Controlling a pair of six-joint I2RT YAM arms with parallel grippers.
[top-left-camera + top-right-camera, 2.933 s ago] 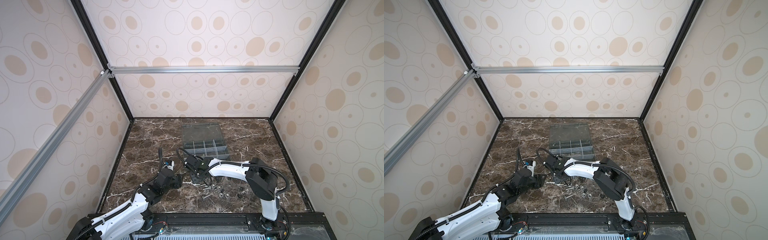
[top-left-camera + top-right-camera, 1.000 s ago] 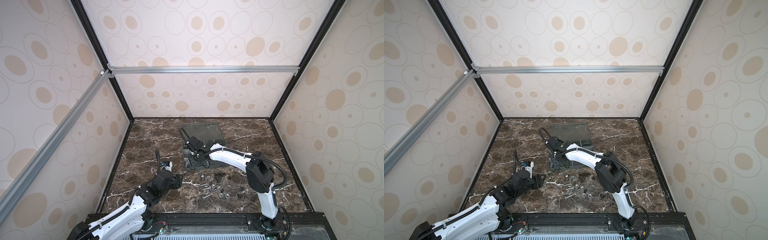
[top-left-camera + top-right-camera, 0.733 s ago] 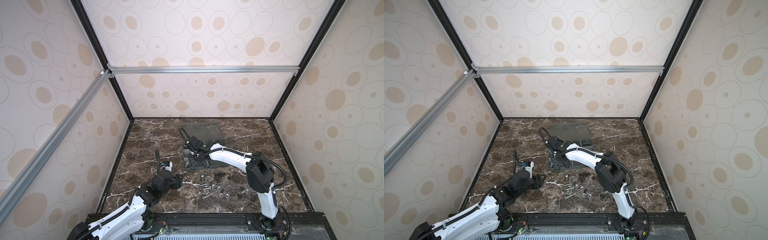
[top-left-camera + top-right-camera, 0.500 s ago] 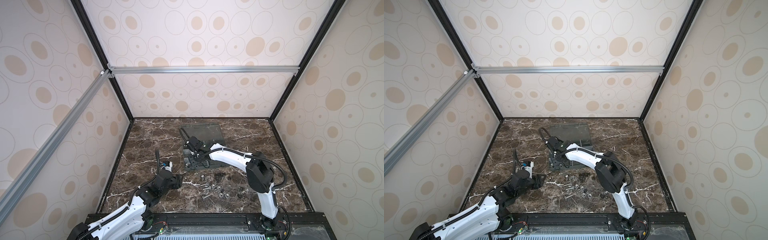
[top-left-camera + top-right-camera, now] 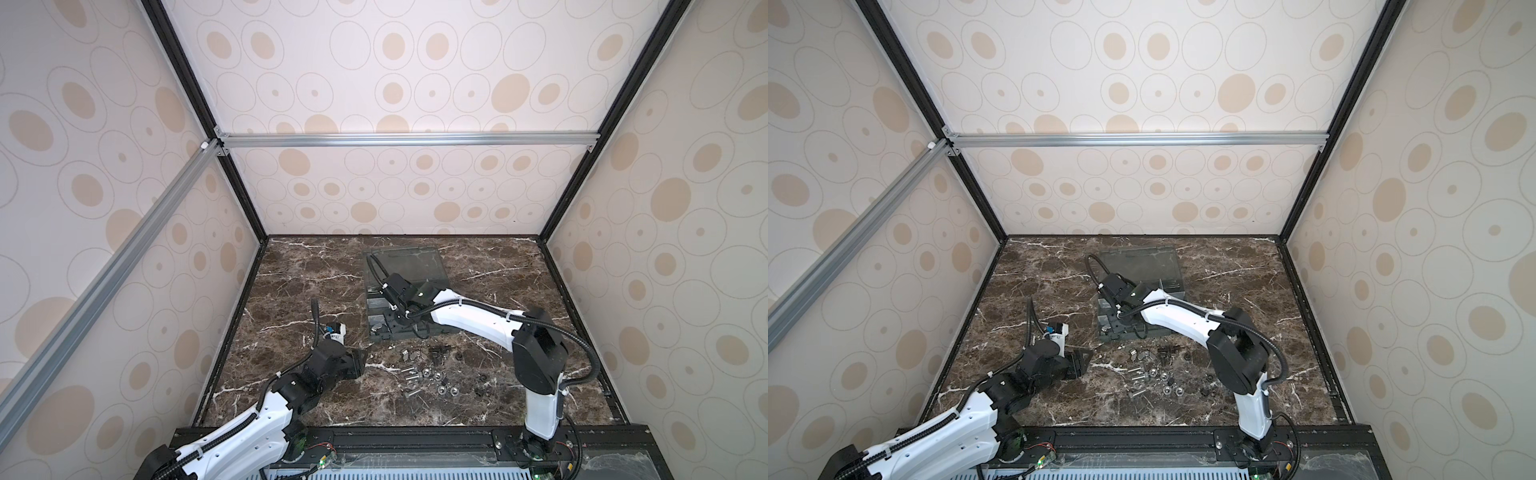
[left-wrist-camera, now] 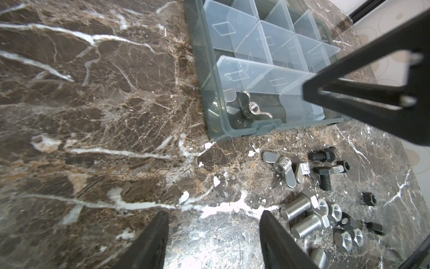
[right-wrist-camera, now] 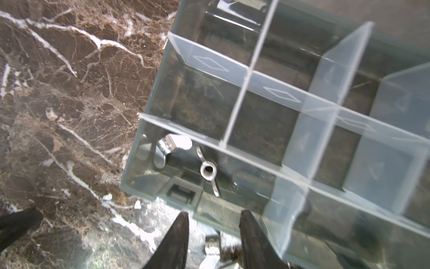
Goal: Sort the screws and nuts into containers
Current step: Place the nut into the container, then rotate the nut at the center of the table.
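Progress is slight. Two silver wing nuts (image 6: 250,108) lie in the corner compartment (image 7: 242,184) of the organiser box (image 6: 218,130), the one nearest the arm bases on the box's left side. Both wrist views show them there, and every other compartment that shows looks empty. The box's clear lid (image 5: 405,262) lies open and flat on its far side.

Nearly everything else sits loose on the desk (image 5: 299,266), just off the box's near edge:
- another wing nut (image 6: 282,166)
- thick silver screws (image 6: 297,208)
- silver hex nuts (image 6: 346,240)
- black screws (image 6: 322,175)
- small black nuts (image 6: 368,199)

So the sorting looks barely begun, and no screw shows inside the box.

Right claw (image 7: 214,213) hangs over the box's near edge, beside the wing-nut compartment. Its jaws are partly apart with nothing pinched between the tips. A blurred shiny bit lower in that view seems to lie on the desk, though I cannot be sure. Left claw (image 6: 214,214) hovers over bare desk to the left of the box's near corner, jaws wider apart and empty.

Desk is glossy, dark brown marble-look with white veins. Cream walls (image 5: 415,83) printed with beige ovals and rings stand around it, held in black framing (image 5: 602,124) with an aluminium bar (image 5: 407,139) across the back.
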